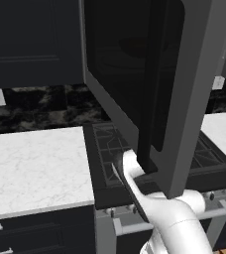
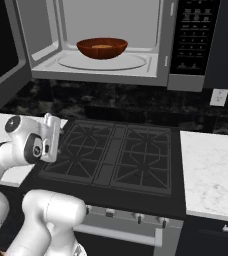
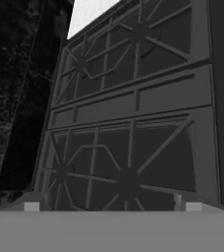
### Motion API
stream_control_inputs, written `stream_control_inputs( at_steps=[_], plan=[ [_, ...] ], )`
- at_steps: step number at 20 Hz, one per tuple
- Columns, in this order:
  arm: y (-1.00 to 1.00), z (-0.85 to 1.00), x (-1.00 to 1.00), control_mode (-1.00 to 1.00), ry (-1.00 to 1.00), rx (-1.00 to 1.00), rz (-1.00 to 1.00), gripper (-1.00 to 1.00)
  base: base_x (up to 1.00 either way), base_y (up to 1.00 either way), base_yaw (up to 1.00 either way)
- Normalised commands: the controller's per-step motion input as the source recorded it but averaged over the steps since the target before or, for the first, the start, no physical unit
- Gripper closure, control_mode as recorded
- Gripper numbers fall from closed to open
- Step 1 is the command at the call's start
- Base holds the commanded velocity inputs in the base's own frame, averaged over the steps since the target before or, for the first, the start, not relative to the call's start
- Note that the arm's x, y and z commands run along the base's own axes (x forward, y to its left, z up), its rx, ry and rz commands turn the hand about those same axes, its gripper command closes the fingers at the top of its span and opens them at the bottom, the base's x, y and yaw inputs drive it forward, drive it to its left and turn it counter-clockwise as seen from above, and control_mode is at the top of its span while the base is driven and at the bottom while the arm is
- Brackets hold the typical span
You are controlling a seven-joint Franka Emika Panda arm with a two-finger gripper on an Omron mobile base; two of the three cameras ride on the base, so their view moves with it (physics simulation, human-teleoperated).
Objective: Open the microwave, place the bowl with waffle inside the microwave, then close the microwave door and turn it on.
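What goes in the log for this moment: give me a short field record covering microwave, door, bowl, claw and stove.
microwave: mounted above the stove, cavity open and lit
microwave door: swung wide open, dark glass facing the left base camera, vertical bar handle visible
bowl: reddish-brown, sitting on the round turntable inside the cavity, something pale in it
claw: tips apart, nothing between them, looking at the burner grates
stove: black, grates bare
counter: white marble, left of the stove
task stage: bowl is in; door not yet closed
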Motion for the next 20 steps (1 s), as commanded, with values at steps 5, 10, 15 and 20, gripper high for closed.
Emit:
stream_control_inputs(
  at_steps=[5,10,15,20],
  plan=[
    [-0.17,-0.16,0.12,-1.00,0.03,-0.28,-0.20,-1.00,0.00,0.00,0.00],
    [-0.50,-0.12,0.10,-1.00,0.02,-0.12,-0.13,-1.00,0.00,0.00,0.00],
    [-0.01,-0.25,-0.11,-1.00,-0.08,-0.19,-0.11,-1.00,0.00,0.00,0.00],
    [0.15,-0.16,-0.24,-1.00,-0.14,-0.30,-0.11,-1.00,0.00,0.00,0.00]
  ],
)
